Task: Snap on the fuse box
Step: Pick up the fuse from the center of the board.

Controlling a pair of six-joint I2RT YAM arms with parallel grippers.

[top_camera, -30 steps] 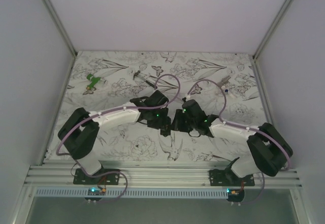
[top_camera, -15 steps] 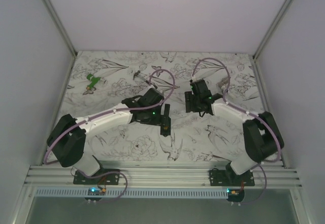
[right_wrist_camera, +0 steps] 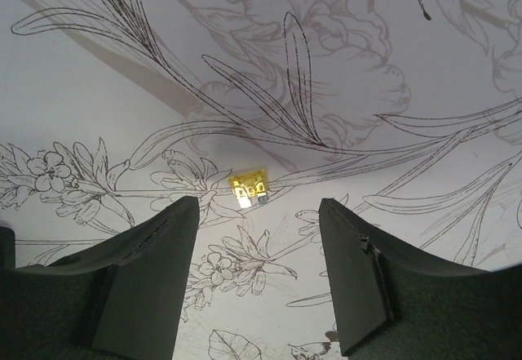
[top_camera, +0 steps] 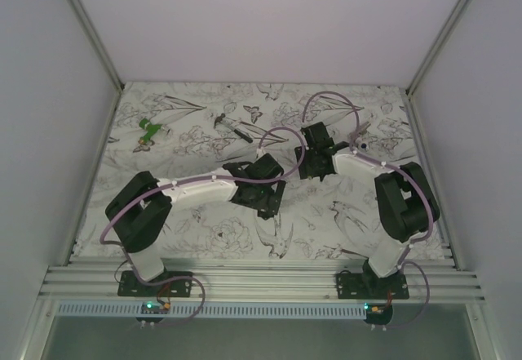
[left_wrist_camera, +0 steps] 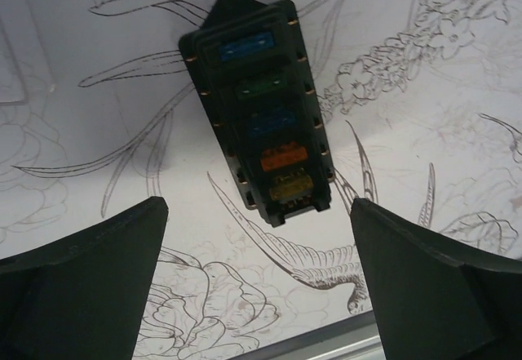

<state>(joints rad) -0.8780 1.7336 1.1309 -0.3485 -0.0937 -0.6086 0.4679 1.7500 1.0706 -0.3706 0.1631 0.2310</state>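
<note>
The fuse box (left_wrist_camera: 261,107) lies flat on the flower-printed cloth, a black block with a row of blue, green, orange and yellow fuses facing up. My left gripper (left_wrist_camera: 257,229) hovers open just short of its near end, touching nothing. In the top view the left gripper (top_camera: 267,199) covers the box. My right gripper (right_wrist_camera: 259,213) is open over the cloth, and a loose yellow fuse (right_wrist_camera: 249,188) lies a little beyond its tips. The right gripper (top_camera: 312,164) sits behind and to the right of the left one.
A small green piece (top_camera: 148,131) lies at the back left and a thin dark tool (top_camera: 232,127) at the back middle. A small pale item (top_camera: 359,137) rests at the back right. The aluminium rail (top_camera: 261,282) runs along the near edge.
Both grippers were together over the box at the centre. The right one drew back and away, opening. The left one let go, opened wide and now hangs over the box.
</note>
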